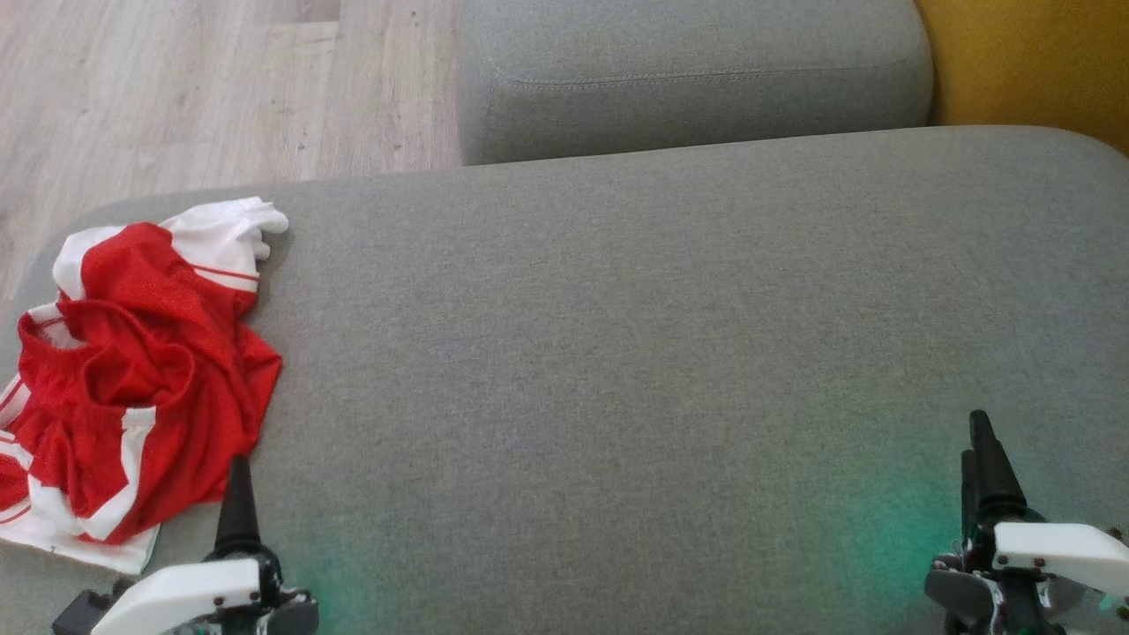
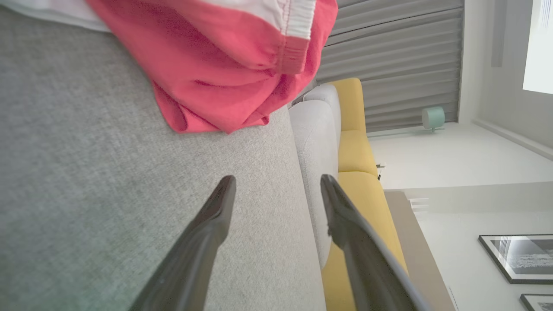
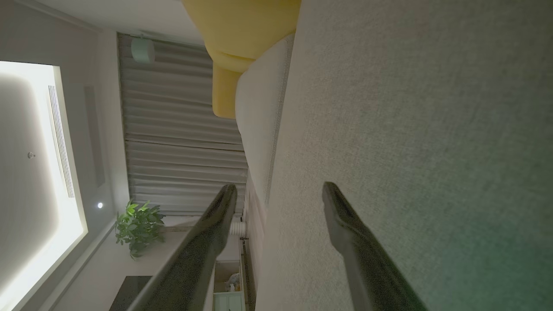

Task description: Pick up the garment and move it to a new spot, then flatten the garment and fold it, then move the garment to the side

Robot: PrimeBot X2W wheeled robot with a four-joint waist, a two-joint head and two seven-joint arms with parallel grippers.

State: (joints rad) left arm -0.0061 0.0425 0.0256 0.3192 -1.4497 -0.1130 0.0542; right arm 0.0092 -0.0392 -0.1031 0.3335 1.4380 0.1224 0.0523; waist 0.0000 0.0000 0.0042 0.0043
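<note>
A crumpled red and white garment (image 1: 132,370) lies on the left end of the grey cushion (image 1: 617,335), reaching its left edge. In the left wrist view the garment (image 2: 224,65) fills the upper part, beyond the fingertips. My left gripper (image 1: 238,494) hovers at the garment's near right corner, open, nothing between its fingers (image 2: 216,216). My right gripper (image 1: 983,459) stands far to the right over bare cushion, open and empty; its fingers (image 3: 345,224) are spread apart.
A second grey cushion (image 1: 688,79) sits behind the first, with a yellow seat (image 1: 1032,62) at the back right. Wooden floor (image 1: 176,97) lies beyond the cushion's far left edge.
</note>
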